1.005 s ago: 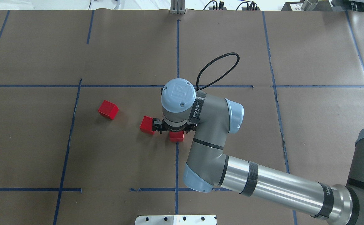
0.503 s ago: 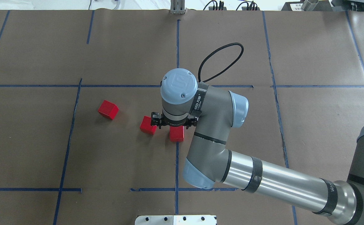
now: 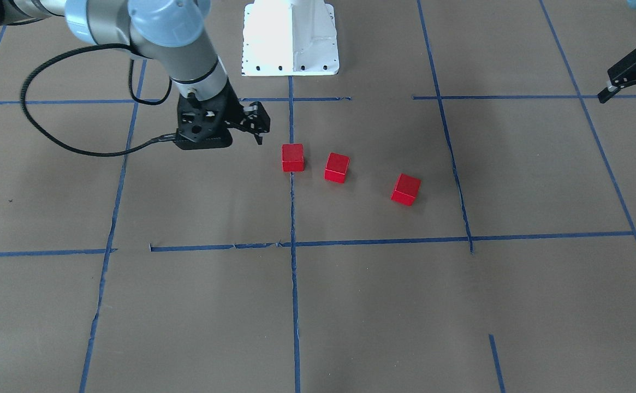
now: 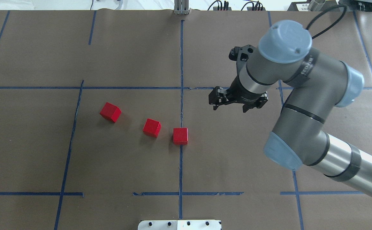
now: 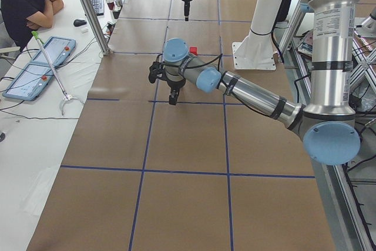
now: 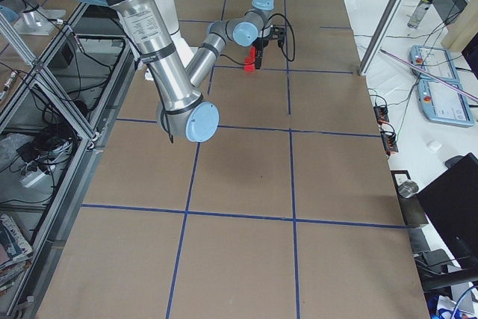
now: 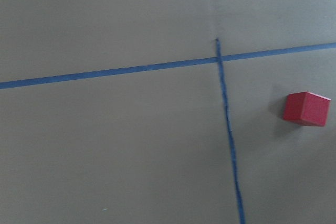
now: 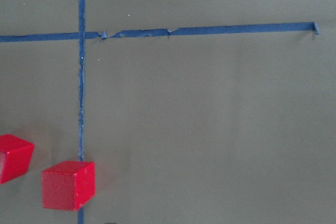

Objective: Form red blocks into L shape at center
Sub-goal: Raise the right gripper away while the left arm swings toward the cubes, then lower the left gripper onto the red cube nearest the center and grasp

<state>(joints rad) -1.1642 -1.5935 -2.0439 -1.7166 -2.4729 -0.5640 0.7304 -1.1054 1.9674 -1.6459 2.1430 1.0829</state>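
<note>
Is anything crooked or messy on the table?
Yes. The three red blocks sit apart in a loose row, not an L. The block on the middle blue tape line sits square; the other two are twisted. The horizontal tape beside the crossing looks frayed.

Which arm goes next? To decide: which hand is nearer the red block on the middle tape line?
Right. The right hand hangs a short way off the block, to its right and farther forward. The left hand is far off on the other side.
</note>
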